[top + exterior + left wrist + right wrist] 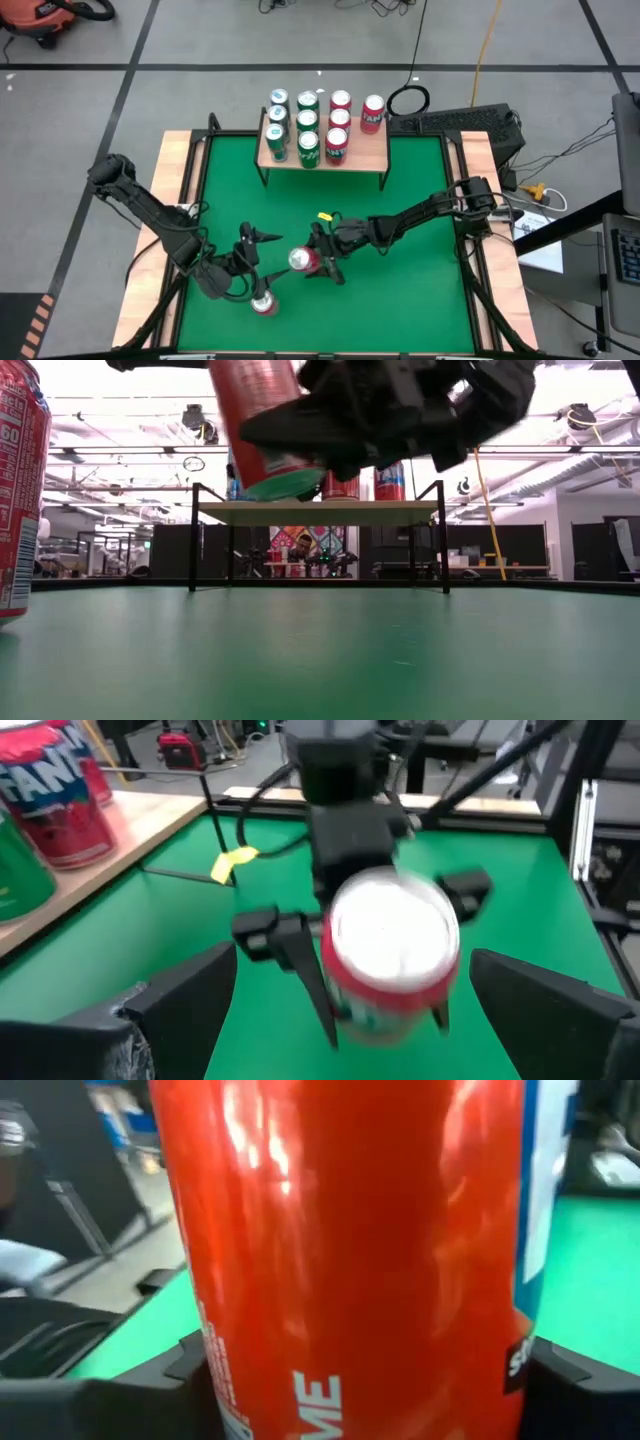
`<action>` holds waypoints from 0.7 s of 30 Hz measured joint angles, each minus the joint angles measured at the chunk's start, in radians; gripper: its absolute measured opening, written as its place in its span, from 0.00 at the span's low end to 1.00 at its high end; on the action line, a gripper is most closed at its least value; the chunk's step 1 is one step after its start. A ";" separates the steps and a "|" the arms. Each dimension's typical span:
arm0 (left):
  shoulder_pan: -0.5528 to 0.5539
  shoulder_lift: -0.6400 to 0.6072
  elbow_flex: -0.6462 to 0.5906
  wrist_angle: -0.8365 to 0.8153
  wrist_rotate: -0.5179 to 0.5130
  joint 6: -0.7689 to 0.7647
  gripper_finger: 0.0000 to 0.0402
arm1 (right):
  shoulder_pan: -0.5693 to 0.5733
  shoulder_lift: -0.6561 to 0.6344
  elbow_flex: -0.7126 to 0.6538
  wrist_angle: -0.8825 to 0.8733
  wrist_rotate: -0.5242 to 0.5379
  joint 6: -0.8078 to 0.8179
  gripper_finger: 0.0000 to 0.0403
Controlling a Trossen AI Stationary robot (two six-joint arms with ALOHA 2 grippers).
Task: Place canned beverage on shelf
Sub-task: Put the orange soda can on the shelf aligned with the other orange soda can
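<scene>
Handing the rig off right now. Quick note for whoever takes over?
Right gripper: jaws shut on a red can, lifted clear of the green table, mid-table, short of the shelf.
Left gripper: jaws open, empty, near the table's front left.
Second red can stands on the table at the front, beside the left gripper.
Done: ten cans already on the shelf, blue, green and red.
Left: set the held can on the shelf, then likely the second one.

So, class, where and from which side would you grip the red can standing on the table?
Take the can at mid-wall, fingers level on opposite sides, coming from the open left gripper beside it: it stands upright and round, with nothing crowding it.
</scene>
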 joint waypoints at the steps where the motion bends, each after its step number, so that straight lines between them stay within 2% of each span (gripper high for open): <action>1: -0.005 0.006 0.000 -0.002 -0.001 0.000 1.00 | -0.004 0.000 -0.027 0.054 -0.022 -0.007 0.73; 6: -0.019 0.048 -0.001 0.032 -0.011 0.003 1.00 | -0.009 0.000 -0.142 0.330 -0.043 -0.015 0.73; 9: -0.008 0.084 -0.002 0.082 -0.011 0.025 1.00 | 0.004 0.007 -0.171 0.442 -0.105 -0.028 0.73; 14: 0.006 0.145 -0.002 0.234 0.000 0.135 1.00 | 0.033 0.011 -0.174 0.468 -0.140 -0.103 0.73; 21: 0.038 0.202 -0.002 0.397 0.133 0.218 1.00 | 0.052 0.013 -0.172 0.510 -0.107 -0.147 0.73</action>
